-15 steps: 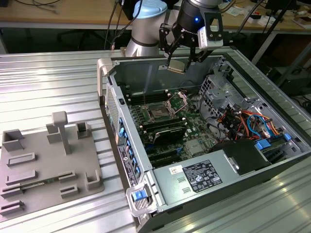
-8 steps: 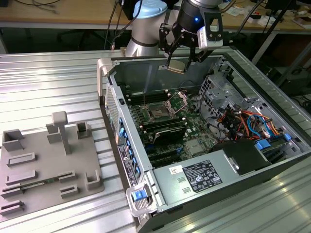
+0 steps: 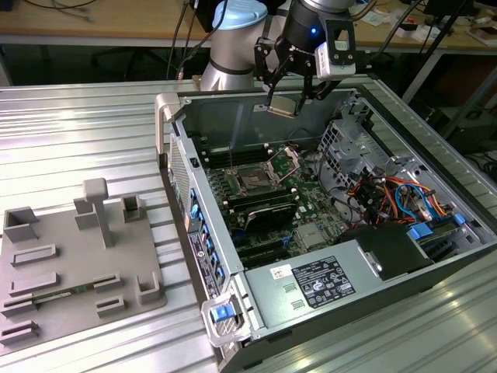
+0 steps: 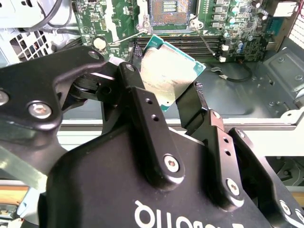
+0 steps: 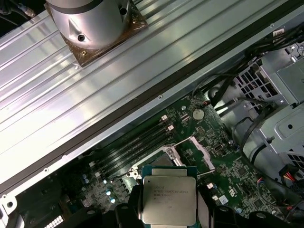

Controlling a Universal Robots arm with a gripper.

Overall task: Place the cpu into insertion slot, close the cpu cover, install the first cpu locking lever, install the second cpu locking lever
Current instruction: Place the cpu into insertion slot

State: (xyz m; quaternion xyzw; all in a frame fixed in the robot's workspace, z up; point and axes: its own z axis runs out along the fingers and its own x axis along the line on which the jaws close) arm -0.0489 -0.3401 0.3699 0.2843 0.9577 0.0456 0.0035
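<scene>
Clamping the print-topped cpu (image 5: 168, 199), gripper (image 4: 166, 81) above the insertion slot (image 4: 167, 7)

At the exterior view's upper centre the cpu (image 3: 280, 106) is hanging in the gripper (image 3: 283, 101); the insertion slot (image 3: 253, 180) is lying mid-frame, the cpu cover (image 3: 285, 160) just right of it.

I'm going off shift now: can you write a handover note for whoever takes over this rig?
Claw: shut on the cpu, held in the air over the open computer case.
Insertion slot: empty, on the board below. The cpu cover stands open.
Done: cpu picked up.
Left: seating the cpu, closing the cover, fastening both locking levers.
</scene>
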